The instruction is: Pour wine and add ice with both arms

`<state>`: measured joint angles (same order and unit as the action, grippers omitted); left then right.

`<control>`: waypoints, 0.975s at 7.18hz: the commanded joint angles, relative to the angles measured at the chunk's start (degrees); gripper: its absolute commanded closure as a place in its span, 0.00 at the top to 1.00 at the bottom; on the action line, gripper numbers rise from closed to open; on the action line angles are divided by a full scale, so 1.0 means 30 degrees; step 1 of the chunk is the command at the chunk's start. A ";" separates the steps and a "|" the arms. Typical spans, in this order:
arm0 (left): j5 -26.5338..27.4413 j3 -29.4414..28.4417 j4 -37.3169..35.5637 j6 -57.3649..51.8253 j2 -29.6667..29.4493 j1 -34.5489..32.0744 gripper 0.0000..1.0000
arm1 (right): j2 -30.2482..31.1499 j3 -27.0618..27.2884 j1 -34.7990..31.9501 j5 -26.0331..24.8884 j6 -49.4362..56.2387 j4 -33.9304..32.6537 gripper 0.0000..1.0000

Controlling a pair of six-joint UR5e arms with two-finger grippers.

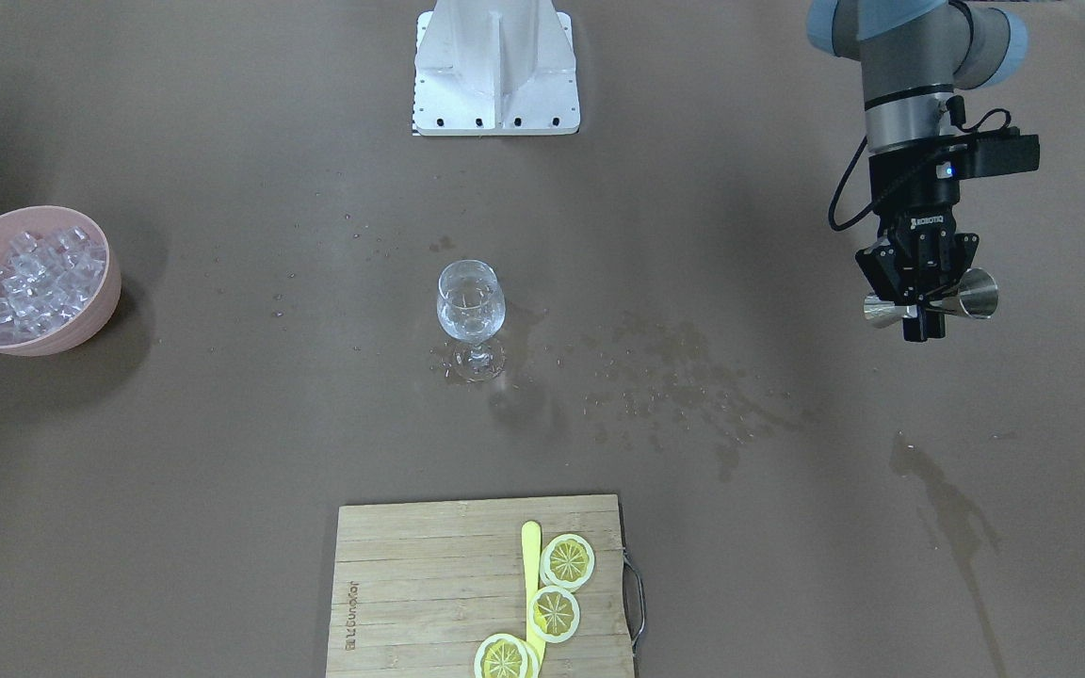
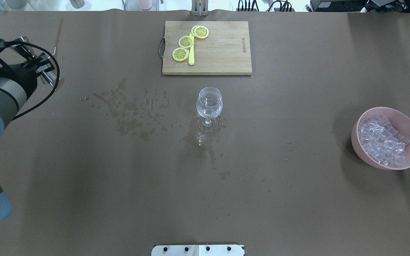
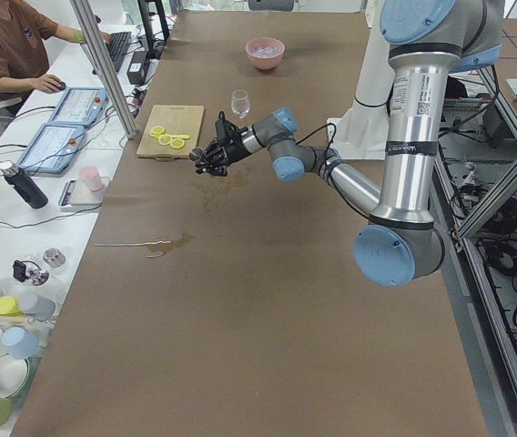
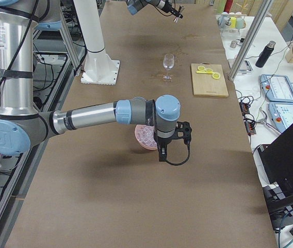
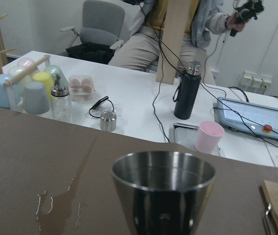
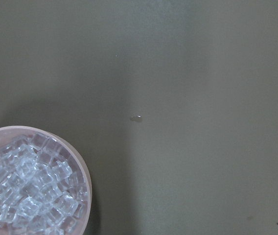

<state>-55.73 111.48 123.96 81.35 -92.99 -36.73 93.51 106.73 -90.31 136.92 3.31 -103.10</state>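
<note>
Your left gripper [image 1: 924, 320] is clenched on the jigger [image 1: 976, 294], which looks tipped sideways, far out on the left and well apart from the glass [image 1: 470, 301]. The glass holds clear liquid, so ice [image 6: 29, 188] looks to be the next step. It's heaped in the bowl [image 6: 82, 166] at the right end. Your right gripper [image 4: 162, 155] hangs near that bowl; I can't tell whether it's released or clenched. In its wrist view the bowl sits in the lower-left corner, so centre over the heap before descending and go for a top cube.
</note>
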 commanded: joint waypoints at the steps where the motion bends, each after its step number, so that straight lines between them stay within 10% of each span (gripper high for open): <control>1: 0.4057 -0.1852 0.1098 0.1763 0.0204 0.2387 0.00 | 0.0003 0.0021 0.0014 0.0035 0.0011 0.0000 1.00; 7: 0.9665 -0.5370 0.0895 0.3992 -0.0146 0.6585 0.00 | 0.0032 -0.0038 0.0131 0.0064 -0.0018 -0.0029 1.00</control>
<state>-28.86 96.83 126.69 91.73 -93.18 -18.48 93.55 106.68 -89.95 137.10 3.26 -103.18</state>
